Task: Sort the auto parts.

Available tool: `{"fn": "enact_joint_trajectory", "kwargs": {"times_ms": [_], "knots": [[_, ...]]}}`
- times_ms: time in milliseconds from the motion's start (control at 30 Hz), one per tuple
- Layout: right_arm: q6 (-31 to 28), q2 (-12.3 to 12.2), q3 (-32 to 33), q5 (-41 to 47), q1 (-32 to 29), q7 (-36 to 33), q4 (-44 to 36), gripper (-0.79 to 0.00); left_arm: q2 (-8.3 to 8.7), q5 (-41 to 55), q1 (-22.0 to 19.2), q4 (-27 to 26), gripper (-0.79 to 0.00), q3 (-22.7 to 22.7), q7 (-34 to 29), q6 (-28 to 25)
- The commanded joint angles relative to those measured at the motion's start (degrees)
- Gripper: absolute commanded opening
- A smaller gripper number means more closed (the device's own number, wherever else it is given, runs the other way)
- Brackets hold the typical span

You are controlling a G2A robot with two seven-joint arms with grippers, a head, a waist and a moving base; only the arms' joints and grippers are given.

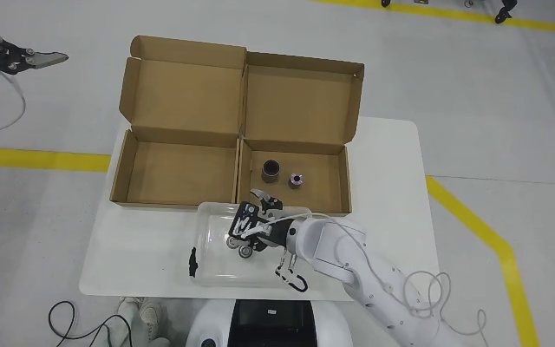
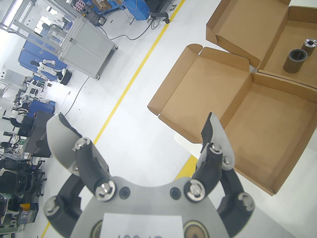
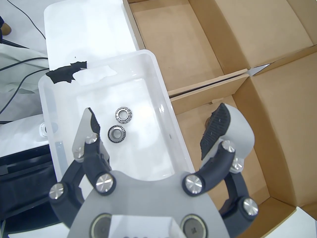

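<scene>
Hovering, jaws spread empty, the right gripper [image 3: 156,117] sits above two roller bearings [image 3: 116,133] close together in the clear bin [image 3: 163,87]; it should lower centred on one, avoiding its neighbour. Left gripper [image 2: 135,125], likewise spread, hangs off the table [image 1: 390,173].

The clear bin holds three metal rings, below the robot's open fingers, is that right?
No: the clear bin holds two metal rings, not three, below the open fingers of the right gripper. The right wrist view shows it.

A steel bearing [image 3: 123,115] and a second bearing [image 3: 116,133] lie close together in the clear tub [image 3: 162,85], while a dark sleeve [image 1: 271,171] and a smaller cylinder [image 1: 297,180] stand upright in the right-hand cardboard box [image 1: 328,184].
</scene>
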State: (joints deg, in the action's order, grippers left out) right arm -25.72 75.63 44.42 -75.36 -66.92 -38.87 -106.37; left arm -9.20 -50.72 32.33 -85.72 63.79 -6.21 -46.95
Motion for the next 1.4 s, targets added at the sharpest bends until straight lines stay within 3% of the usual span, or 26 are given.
{"fn": "enact_joint_trajectory", "kwargs": {"times_ms": [0,467,667,1367], "knots": [[0.0,0.0,0.0,0.0,0.0,0.0,0.0,-0.006,0.0,0.0,0.0,0.0,0.0,0.0,0.0,0.0],[-2.1,-0.1,-2.1,-0.9,-1.2,-0.1,1.0,0.0,0.0,0.0,0.0,0.0,0.0,0.0,0.0,0.0],[-1.5,-0.1,-2.9,-1.3,-1.9,-2.4,3.1,-0.117,0.0,0.0,0.0,0.0,0.0,0.0,0.0,0.0],[0.0,1.4,-8.0,-3.2,0.1,-3.0,12.3,-0.234,0.0,0.0,0.0,0.0,0.0,0.0,0.0,0.0]]}}
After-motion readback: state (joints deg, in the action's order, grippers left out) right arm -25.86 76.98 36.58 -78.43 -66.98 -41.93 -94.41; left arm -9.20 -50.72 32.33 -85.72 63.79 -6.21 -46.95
